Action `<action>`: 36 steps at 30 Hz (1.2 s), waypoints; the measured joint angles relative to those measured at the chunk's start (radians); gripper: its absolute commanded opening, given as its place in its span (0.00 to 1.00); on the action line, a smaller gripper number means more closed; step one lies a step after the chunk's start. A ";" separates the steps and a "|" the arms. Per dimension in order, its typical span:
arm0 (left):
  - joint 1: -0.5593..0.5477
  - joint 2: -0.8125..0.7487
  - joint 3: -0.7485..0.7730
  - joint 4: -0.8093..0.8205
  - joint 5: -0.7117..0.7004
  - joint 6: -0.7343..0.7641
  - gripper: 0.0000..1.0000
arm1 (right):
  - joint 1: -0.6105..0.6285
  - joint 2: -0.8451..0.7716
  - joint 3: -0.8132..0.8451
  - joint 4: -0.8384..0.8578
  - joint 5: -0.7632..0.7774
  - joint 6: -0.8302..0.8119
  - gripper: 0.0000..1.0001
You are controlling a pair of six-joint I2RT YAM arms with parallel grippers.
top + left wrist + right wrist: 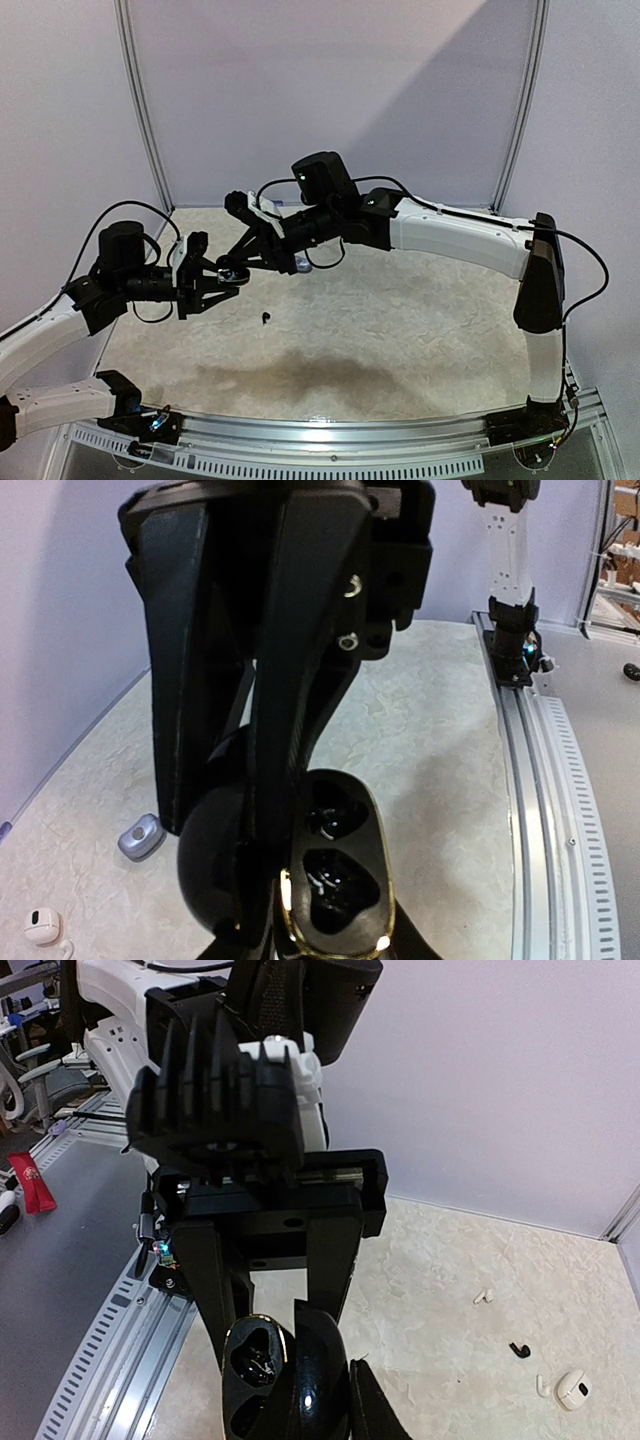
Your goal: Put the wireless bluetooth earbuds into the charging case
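A black charging case (pixel 232 270) with a gold rim is held in the air between both grippers, its lid open. My left gripper (pixel 220 284) is part open around the case's base (pixel 335 875). My right gripper (pixel 244 260) is shut on the domed lid (pixel 325 1380). The two sockets (pixel 335 810) look dark and glossy, and I cannot tell if a bud sits in them. A black earbud (pixel 265 319) lies on the table below the case and also shows in the right wrist view (pixel 518 1348). Small white earbuds (pixel 484 1297) lie nearby.
A white rounded case (pixel 572 1388) with a white bud (pixel 542 1387) beside it lies on the table. A silvery-grey piece (pixel 140 836) and a white piece (pixel 42 925) lie there too. The metal rail (pixel 330 430) runs along the near edge.
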 measured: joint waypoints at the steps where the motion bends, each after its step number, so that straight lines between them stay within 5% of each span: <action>1: 0.000 0.000 -0.001 0.003 0.000 -0.002 0.27 | 0.000 0.000 0.000 0.000 0.000 0.000 0.00; 11: 0.000 0.000 -0.002 0.016 0.001 -0.025 0.20 | -0.001 0.000 0.002 0.001 0.009 0.001 0.00; 14: 0.000 0.000 -0.002 0.027 0.000 -0.029 0.32 | -0.001 0.000 0.006 0.001 0.010 0.001 0.00; 19: 0.000 -0.003 -0.003 0.050 0.004 -0.032 0.33 | -0.001 0.001 0.007 -0.003 0.012 0.001 0.00; 24: 0.000 -0.006 -0.003 0.061 0.009 -0.033 0.21 | 0.000 0.001 0.007 -0.004 0.017 0.001 0.00; 29: -0.002 -0.006 -0.003 0.063 0.012 -0.035 0.20 | 0.000 0.001 0.007 -0.005 0.018 0.002 0.00; 33: -0.002 -0.006 -0.006 0.065 0.012 -0.039 0.04 | 0.000 0.001 0.007 -0.005 0.018 0.002 0.00; 36: -0.002 -0.006 -0.014 0.083 0.012 -0.051 0.10 | 0.000 0.001 0.007 -0.006 0.019 0.005 0.00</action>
